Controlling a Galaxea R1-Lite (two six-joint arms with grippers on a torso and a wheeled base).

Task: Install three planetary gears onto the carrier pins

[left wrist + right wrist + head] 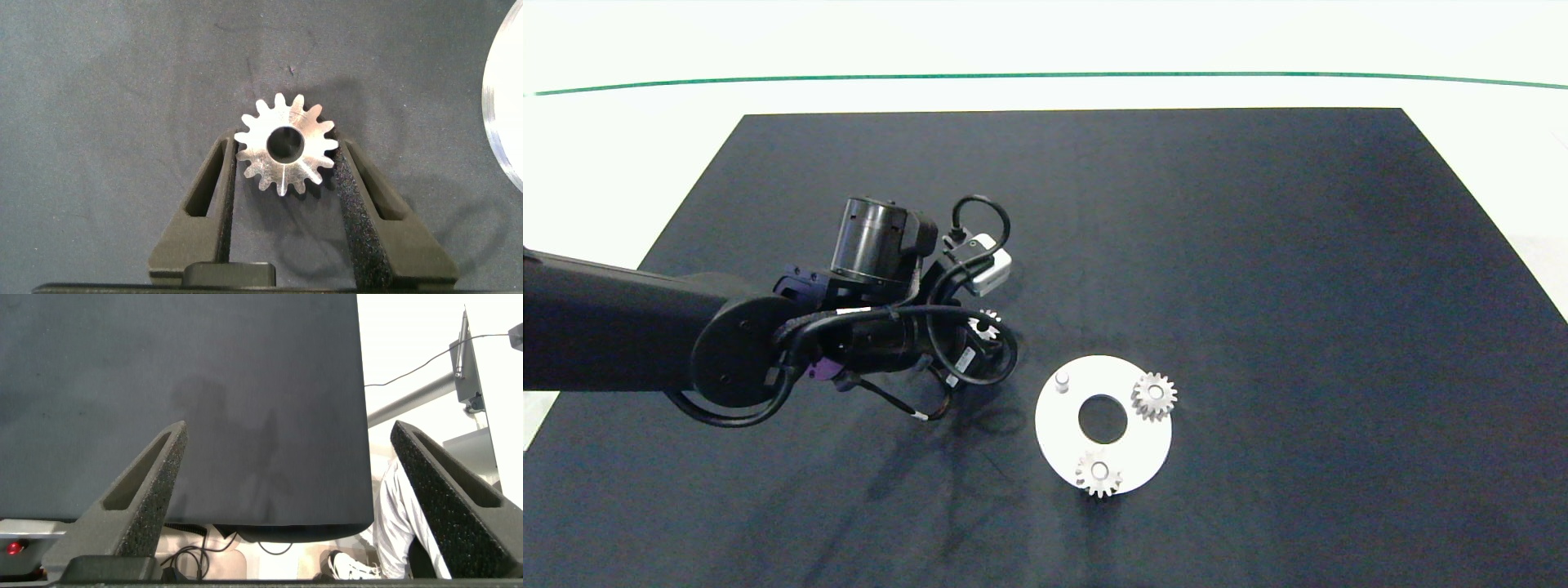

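My left gripper [284, 149] is shut on a silver planetary gear [286, 122], one finger pad against its teeth on each side. In the head view this gear [988, 323] peeks out under the left wrist, left of the white carrier disc [1054, 425] and a short way from it. Two more planetary gears sit on carrier pins, one at the disc's right [1153, 396] and one at its front [1098, 473]. The third carrier pin [1062, 380] stands bare at the disc's upper left. My right gripper [286, 478] is open with nothing between its fingers, outside the head view.
A black mat [1258, 245] covers the table. The disc's rim [500, 98] shows at the edge of the left wrist view. Beyond the mat's edge the right wrist view shows a person's shoe [350, 567], cables and a metal stand [466, 367].
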